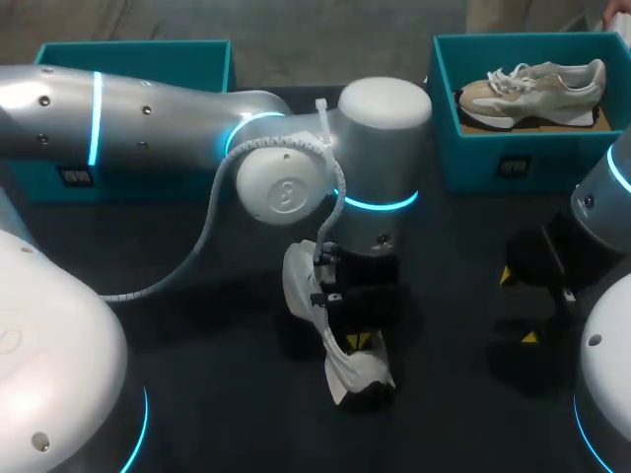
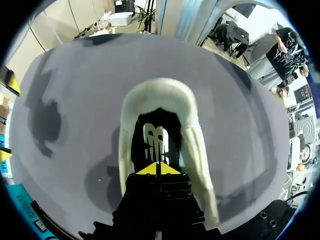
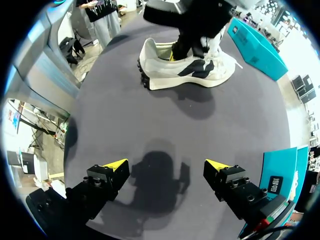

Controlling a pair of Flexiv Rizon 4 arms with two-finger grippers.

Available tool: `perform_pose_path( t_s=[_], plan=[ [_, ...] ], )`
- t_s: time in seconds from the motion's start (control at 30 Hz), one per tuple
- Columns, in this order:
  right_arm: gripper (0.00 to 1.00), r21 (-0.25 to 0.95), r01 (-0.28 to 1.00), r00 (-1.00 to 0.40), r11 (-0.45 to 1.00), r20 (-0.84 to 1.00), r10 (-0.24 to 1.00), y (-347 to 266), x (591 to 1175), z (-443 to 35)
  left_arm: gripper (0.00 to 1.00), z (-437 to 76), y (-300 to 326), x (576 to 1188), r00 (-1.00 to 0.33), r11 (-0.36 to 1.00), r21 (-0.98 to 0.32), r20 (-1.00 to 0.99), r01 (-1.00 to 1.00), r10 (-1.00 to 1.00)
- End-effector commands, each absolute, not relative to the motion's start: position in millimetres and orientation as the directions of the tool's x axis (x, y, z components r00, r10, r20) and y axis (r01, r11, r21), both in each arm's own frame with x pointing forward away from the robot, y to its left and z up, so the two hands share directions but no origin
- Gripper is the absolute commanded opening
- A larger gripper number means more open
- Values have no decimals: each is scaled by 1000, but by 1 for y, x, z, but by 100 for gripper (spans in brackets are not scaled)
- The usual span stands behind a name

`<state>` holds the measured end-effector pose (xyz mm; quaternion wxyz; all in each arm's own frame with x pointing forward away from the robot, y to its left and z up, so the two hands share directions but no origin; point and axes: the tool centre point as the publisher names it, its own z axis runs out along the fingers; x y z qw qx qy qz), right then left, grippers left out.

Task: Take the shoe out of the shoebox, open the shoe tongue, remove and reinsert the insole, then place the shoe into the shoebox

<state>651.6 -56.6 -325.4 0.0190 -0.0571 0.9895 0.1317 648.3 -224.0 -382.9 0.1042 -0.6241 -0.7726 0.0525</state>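
White shoe (image 1: 357, 372) sits on the table (image 1: 222, 414) so its insole (image 2: 156, 142) is reachable. The left gripper (image 2: 158, 169) is inside, tips together (insole grip unclear); the right gripper (image 3: 166, 164) hovers clear, fingers (image 3: 112, 167) apart

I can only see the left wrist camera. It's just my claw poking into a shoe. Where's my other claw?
Observer: The right claw hangs open over the bare table, well apart from the shoe.
Kid: Is my shoe lying on its side?
Observer: No. It stands on its sole on the table, and the left claw comes down into it from above.
Kid: Are there any more shoes?
Observer: Yes, a beige shoe lies in the box at the table's far right.
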Motion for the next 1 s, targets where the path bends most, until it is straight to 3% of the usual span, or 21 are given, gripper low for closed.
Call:
perform_pose_path(
  t_s=[0.03, 1.0],
  plan=[
    [100, 255, -118, -993, 960, -55, -108, -56, 650, -326, 0, -358, -207, 654, -206, 216, -211, 72, 953, 976],
    [100, 255, -118, -993, 960, -55, -108, -56, 650, -326, 0, -371, -217, 672, -237, 251, -157, 99, 955, 966]
  ],
)
